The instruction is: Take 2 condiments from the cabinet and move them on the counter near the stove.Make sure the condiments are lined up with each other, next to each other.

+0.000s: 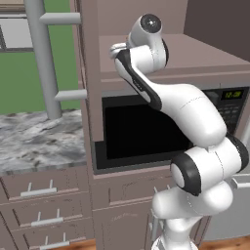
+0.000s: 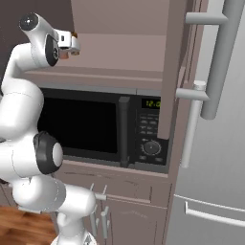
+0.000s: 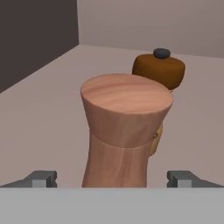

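Note:
In the hand view a reddish-brown mill-shaped condiment point(image 3: 124, 131) with a paler flared top stands upright on the shelf of the cabinet point(image 3: 39, 118). My gripper point(image 3: 113, 177) is open, one fingertip point(image 3: 43, 178) on each side of the bottle's base, and neither touches it. Behind it to the right stands a shorter, darker brown condiment point(image 3: 158, 70) with a dark knob on top. In the right base view my gripper point(image 2: 72, 44) reaches into the cabinet niche point(image 2: 124, 57) above the microwave. The marble counter point(image 1: 39, 136) lies to the left. The stove is out of view.
A black microwave point(image 1: 141, 132) point(image 2: 95, 124) sits built in under the shelf. A steel fridge point(image 2: 215, 143) with long handles stands to the right. Drawers with silver handles point(image 1: 41, 190) run below the counter. A pale yellowish thing point(image 3: 155, 141) peeks out behind the near bottle.

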